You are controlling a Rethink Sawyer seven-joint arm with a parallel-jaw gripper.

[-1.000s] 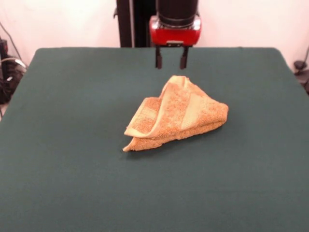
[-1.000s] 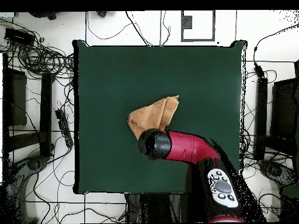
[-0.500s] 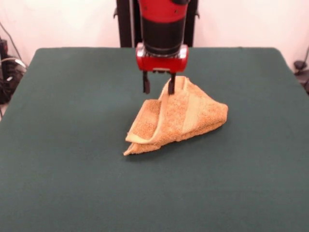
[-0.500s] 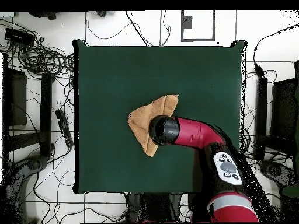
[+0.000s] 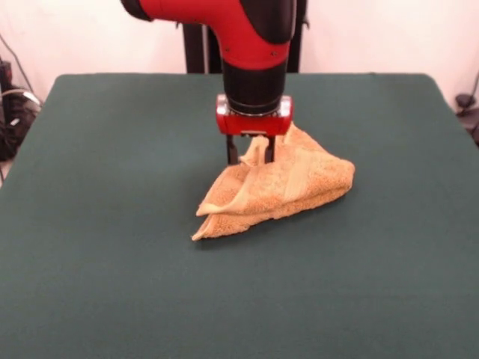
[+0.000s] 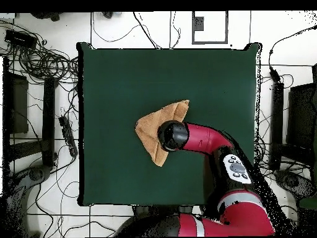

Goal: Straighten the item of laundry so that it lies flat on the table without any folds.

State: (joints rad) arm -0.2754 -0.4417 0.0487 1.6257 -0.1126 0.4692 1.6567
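The orange-tan towel (image 5: 299, 183) lies crumpled in a folded, roughly triangular heap near the middle of the green table (image 5: 112, 224). One paler woven band runs across its top. My gripper (image 5: 251, 153) has come down on the towel's raised upper-left fold. It is open, and its two black fingers (image 5: 232, 152) straddle a ridge of cloth. In the overhead view the red arm's wrist (image 6: 173, 136) covers the gripper and the towel's right part. The towel (image 6: 151, 127) sticks out to the left and toward the top.
Green table (image 6: 124, 80) surface surrounds the towel on all sides. Cables and black equipment (image 6: 37, 62) lie on the floor beyond the table's edges. The arm's black pedestal (image 5: 196, 37) stands behind the table's far edge.
The gripper shifted a little over the towel and came down onto it. Its fingers now reach down around the upper fold. The towel has barely shifted.
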